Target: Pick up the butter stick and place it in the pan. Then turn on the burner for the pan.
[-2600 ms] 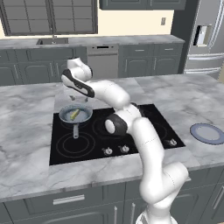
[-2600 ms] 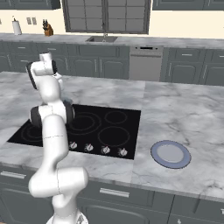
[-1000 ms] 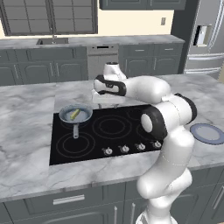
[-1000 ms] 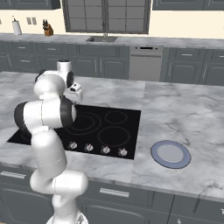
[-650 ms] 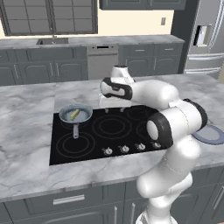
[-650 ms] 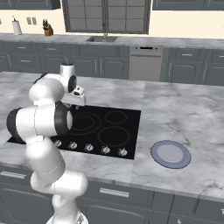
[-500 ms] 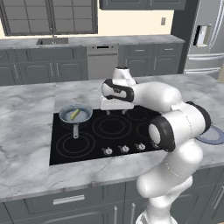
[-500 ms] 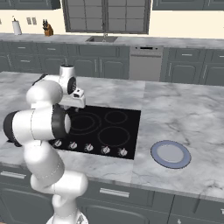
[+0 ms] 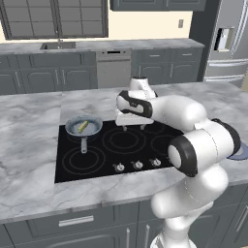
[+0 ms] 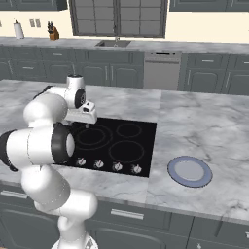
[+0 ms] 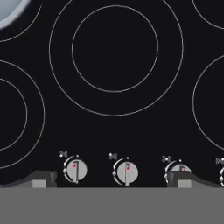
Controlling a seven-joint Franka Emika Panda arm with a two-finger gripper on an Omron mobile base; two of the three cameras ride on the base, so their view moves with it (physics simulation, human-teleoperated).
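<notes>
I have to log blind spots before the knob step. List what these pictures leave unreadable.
- Pan: right base view, almost wholly behind the arm.
- Pan: hand view, cut off by the top-left corner.
- Plate: left base view, mostly behind the arm's elbow.
- Knob markings: both base views, too small to read.
- Rightmost knob: hand view, cut off by the right edge.

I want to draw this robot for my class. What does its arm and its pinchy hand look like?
The arm is made of fat, smooth, glossy white tubes with rounded bends, and dark black-grey bands where the joints turn. It has no loose cables or writing. The gripper is a flat white block with two small dark grey fingers that have lighter square pads.
</notes>
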